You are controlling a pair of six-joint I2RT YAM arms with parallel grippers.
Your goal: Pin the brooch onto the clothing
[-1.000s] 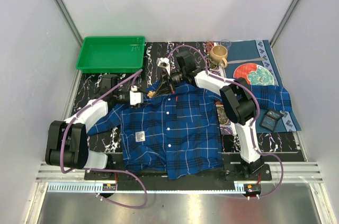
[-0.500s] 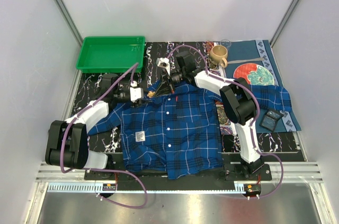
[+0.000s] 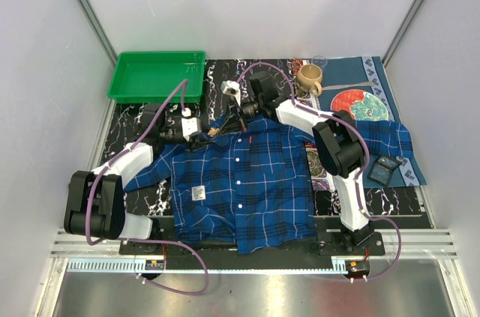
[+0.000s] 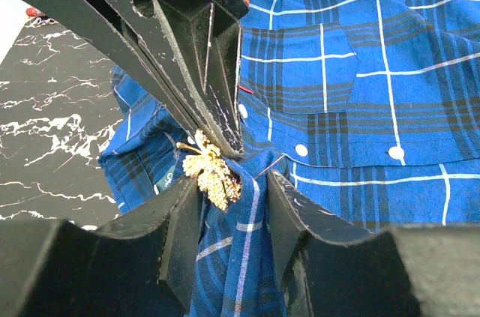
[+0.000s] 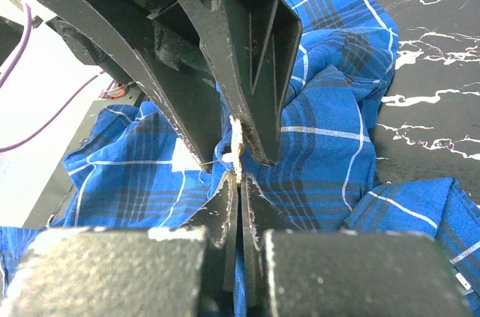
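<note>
**Me:** Over the last second my left arm (image 3: 133,158) has carried its wrist a little farther from the bases, toward the green tray (image 3: 154,77). My right arm (image 3: 300,115) has not shifted.

**Partner:** And the layout, big things first?

**Me:** On the black marbled table (image 3: 120,118) the shirt (image 3: 240,182) lies spread across the middle, front up. Its collar is on the far side and its hem is toward my bases. Both arms reach to the collar end and meet there.

**Partner:** What are the grippers doing?

**Me:** My left gripper (image 4: 234,189) has its fingers a short way apart. A raised fold of the shirt fills the gap and touches both inner faces, so it is clamped on cloth. My right gripper (image 5: 238,182) has its fingers pressed almost together, pinching the brooch (image 4: 212,173).

**Partner:** Where exactly does the brooch sit?

**Me:** It is a small gold, leafy cluster at the very tips of my right fingers. It sits just beside the fold my left gripper holds, near the buttoned chest pocket (image 4: 300,77). I cannot tell whether its pin has entered the cloth.
</note>
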